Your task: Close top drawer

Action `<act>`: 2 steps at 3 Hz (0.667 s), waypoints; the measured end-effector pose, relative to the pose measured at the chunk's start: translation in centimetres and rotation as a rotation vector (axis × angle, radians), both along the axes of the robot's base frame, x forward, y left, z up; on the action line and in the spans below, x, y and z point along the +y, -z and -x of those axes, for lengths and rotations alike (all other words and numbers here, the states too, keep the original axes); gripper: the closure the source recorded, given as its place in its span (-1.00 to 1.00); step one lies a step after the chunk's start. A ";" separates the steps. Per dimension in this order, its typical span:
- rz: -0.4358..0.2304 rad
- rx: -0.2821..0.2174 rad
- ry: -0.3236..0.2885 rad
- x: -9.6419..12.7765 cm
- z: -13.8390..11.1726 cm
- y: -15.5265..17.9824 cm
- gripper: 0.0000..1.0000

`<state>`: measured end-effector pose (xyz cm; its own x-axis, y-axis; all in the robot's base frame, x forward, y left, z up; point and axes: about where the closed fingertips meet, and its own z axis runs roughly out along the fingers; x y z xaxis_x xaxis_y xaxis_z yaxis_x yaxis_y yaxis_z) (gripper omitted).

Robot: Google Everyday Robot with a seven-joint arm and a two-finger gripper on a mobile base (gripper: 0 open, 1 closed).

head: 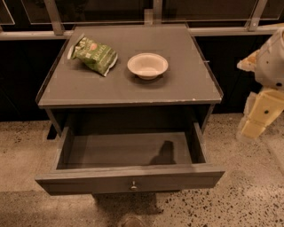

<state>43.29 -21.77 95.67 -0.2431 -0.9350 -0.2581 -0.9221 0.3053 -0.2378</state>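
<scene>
A grey side table (133, 91) stands on speckled terrazzo floor (248, 199), a metal-framed dark glass partition (213, 11) behind it; the gripper (256, 124) hangs at its right.

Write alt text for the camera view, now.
The top drawer stands pulled out; the gripper hangs to its right, clear of it. A green snack bag and a white bowl sit on the cabinet top.
</scene>
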 end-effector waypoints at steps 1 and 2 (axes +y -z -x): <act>-0.101 0.008 0.050 -0.4 1.3 3.8 -1.00; -0.208 0.013 0.112 -1.1 3.0 7.6 -1.00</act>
<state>40.27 -22.90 88.03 -0.3472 -0.8288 -0.4389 -0.8822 0.4473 -0.1469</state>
